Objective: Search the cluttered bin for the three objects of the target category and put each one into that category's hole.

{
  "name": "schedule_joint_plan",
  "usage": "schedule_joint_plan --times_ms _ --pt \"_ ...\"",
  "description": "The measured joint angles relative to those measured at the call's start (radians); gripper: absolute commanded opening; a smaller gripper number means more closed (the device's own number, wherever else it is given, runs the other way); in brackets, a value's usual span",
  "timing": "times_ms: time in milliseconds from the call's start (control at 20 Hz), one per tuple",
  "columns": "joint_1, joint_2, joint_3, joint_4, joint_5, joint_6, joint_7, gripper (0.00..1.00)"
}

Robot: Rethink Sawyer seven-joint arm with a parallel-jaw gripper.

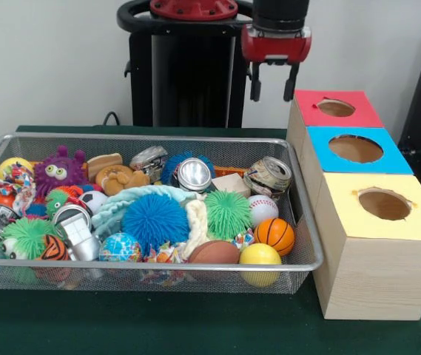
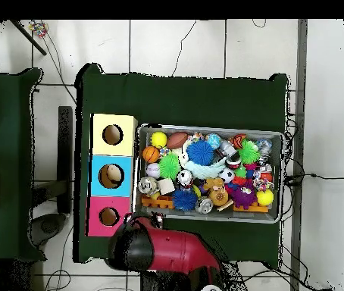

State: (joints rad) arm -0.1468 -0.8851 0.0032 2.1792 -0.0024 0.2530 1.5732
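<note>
Taking the bin as the landmark and reading the front view from its left end: one flecked rope bundle lies in the left corner, just beside the purple spiky monster. A second bundle sits against the bin's near rim, wedged below the big blue spiky ball; a third shows only partly, between the green spiky ball and the small basketball. Above the bin's far right corner hangs the gripper, released and empty, its two fingers apart. Right of the bin stand the three boxes, and the yellow-topped one with the hole is nearest the camera.

The risk, as I judge it, lies in the crowding — fingers coming down on a half-buried bundle may pinch a spiky ball instead, or drag neighbours out. The soft rope could also snag the hole's rough edge.
</note>
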Motion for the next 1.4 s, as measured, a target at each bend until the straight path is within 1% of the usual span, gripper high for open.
schedule_joint_plan --times_ms 400,800,1150,1400 --pt "-0.073 0.059 0.008 -0.011 -0.020 -0.035 0.000 1.00" --pt "-0.133 0.129 0.020 -0.080 -0.066 -0.055 0.000 1.00" --pt "-0.199 0.181 0.061 -0.137 -0.132 -0.055 0.000 1.00" --pt "-0.259 0.219 0.098 -0.175 -0.201 -0.055 0.000 1.00"
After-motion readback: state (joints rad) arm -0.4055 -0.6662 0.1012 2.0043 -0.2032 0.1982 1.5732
